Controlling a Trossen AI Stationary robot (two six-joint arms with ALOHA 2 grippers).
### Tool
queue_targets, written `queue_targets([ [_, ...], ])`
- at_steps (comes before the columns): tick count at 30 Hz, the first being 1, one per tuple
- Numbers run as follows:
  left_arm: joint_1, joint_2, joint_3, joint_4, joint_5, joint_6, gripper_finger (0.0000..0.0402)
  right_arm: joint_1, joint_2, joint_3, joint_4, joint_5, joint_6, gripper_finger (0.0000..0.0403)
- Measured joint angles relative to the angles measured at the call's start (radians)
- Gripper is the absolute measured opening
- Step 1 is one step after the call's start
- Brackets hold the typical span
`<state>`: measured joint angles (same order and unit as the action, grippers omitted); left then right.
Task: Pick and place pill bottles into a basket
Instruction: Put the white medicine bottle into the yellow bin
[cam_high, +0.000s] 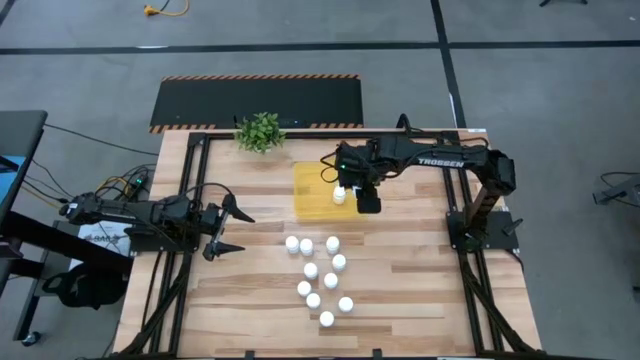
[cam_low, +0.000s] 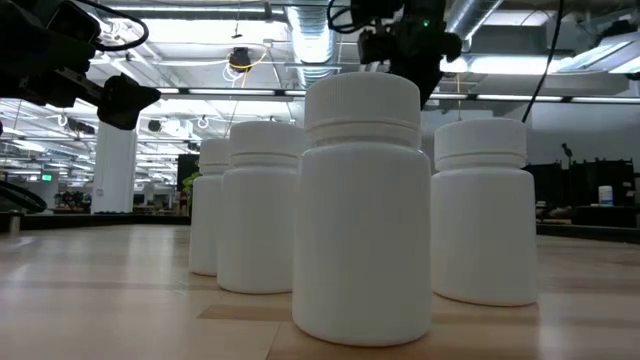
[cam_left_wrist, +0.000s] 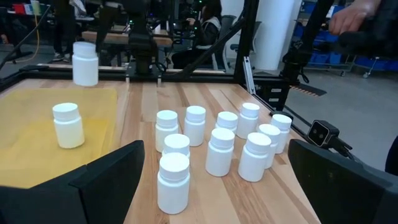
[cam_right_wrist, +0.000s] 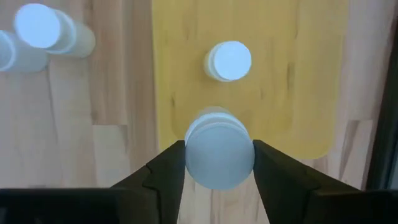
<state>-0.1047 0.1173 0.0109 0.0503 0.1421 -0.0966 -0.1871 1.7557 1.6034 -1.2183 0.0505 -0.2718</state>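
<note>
The right gripper (cam_right_wrist: 219, 163) clamps one pill bottle (cam_right_wrist: 219, 154) above the yellow basket's (cam_high: 310, 205) 3 o'clock edge. One bottle (cam_left_wrist: 68, 124) stands inside; bare floor remains toward 9 o'clock. Ten bottles (cam_high: 322, 280) cluster at the basket's 6 o'clock. The left gripper (cam_high: 232, 230), fingers spread wide and empty, waits at 9 o'clock.

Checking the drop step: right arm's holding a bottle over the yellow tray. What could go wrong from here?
1. The held bottle hangs over the tray near its edge; released here, it might catch the low wall and tip out.
2. An upright bottle already stands close by in the tray; the dropped one could knock it over.
</note>
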Motion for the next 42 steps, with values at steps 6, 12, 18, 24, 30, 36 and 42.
queue_targets([
  [6, 0.0, 0.0, 0.0, 0.0, 0.0, 0.0, 0.0386, -0.029, 0.0, -0.048, 0.059, -0.001, 0.001, 0.0166],
  [12, 0.0, 0.0, 0.0, 0.0, 0.0, 0.006, 0.0386, -0.047, 0.0, -0.106, 0.106, -0.001, 0.0, 0.0156],
  [18, 0.0, 0.0, 0.0, 0.0, 0.0, 0.009, 0.0386, -0.059, 0.0, -0.179, 0.166, -0.001, 0.001, 0.0179],
  [24, 0.0, 0.0, 0.0, 0.0, 0.0, 0.004, 0.0386, -0.066, 0.0, -0.234, 0.24, -0.001, 0.001, 0.0161],
  [30, 0.0, 0.0, 0.0, 0.0, 0.0, 0.0, 0.0386, -0.071, 0.0, -0.271, 0.304, -0.003, 0.002, 0.0162],
  [36, 0.0, 0.0, 0.0, 0.0, 0.0, 0.003, 0.0386, -0.071, 0.0, -0.318, 0.359, -0.001, 0.01, 0.0182],
  [42, 0.0, 0.0, 0.0, 0.0, 0.0, 0.006, 0.0386, -0.071, 0.0, -0.329, 0.358, -0.001, 0.01, 0.0158],
])
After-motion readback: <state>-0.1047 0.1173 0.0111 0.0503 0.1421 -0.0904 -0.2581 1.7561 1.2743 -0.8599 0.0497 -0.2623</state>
